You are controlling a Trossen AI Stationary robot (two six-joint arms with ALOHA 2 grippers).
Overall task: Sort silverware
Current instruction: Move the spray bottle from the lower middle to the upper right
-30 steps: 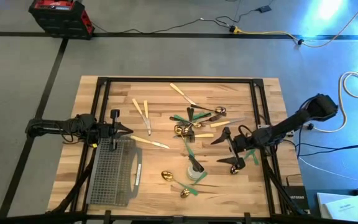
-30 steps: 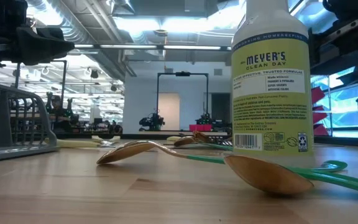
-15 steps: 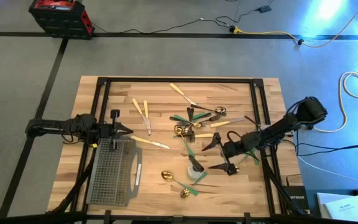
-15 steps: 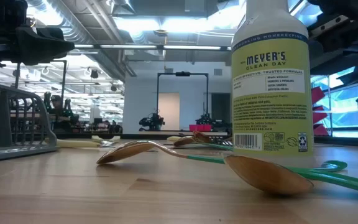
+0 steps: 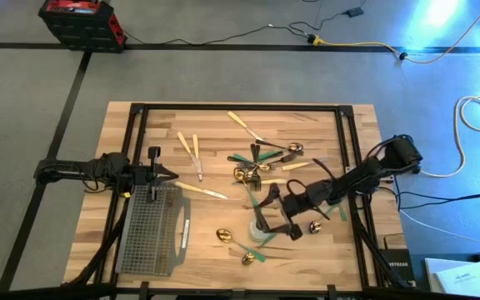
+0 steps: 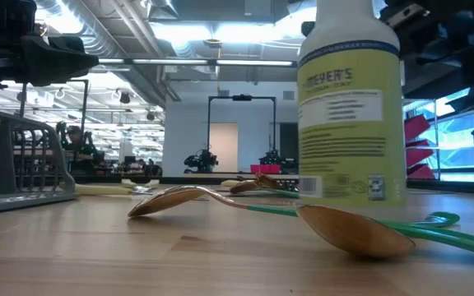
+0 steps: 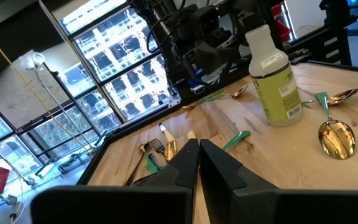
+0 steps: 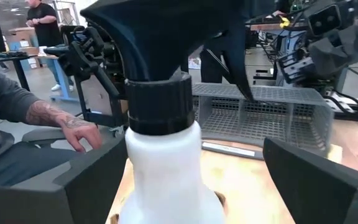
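So the right gripper (image 5: 277,213) is spread wide with one finger on each side of the spray bottle (image 5: 262,227), not clamped on it as far as I can tell, and the bottle stands upright straight ahead between its fingers. The silverware (image 5: 261,164) it's meant to sort is mostly piled just past the bottle toward the table's middle, plus two gold spoons (image 5: 233,244) near the front edge, beside the bottle. The left gripper (image 5: 163,174) sits pinched shut over by the mesh caddy (image 5: 150,229), so the right arm is nearer to most of the pile.
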